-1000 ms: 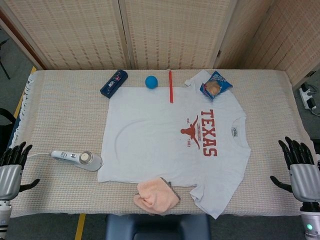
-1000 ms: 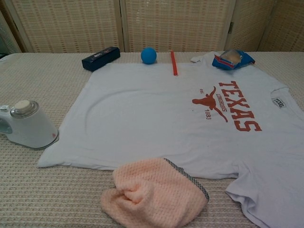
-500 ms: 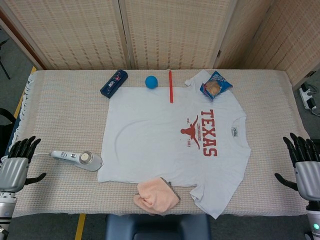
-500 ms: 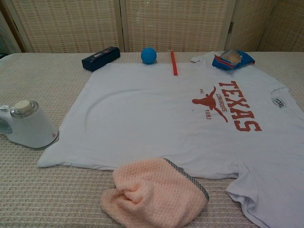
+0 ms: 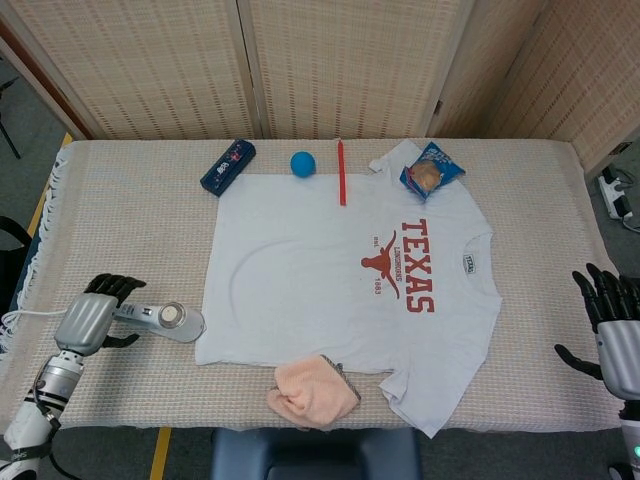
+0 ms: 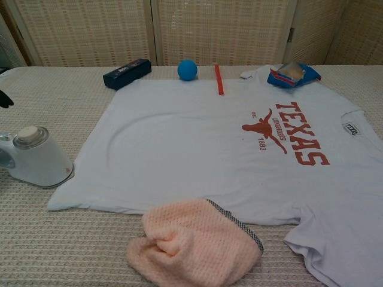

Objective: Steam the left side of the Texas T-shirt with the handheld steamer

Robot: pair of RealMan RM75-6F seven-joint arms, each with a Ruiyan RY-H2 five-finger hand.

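Our left hand (image 5: 88,318) hovers over the handle of the one handheld steamer (image 5: 160,319), fingers curled; we cannot tell if it grips. Just right of it lies the Texas T-shirt (image 5: 330,290), flat, its hem edge nearest the steamer. Our right hand (image 5: 618,335) hangs with fingers spread, holding nothing, by the table's (image 5: 130,220) right edge, bare cloth between. Beyond: one blue ball (image 5: 303,164), one red pen (image 5: 341,173); nearer us, one peach towel (image 5: 312,391).
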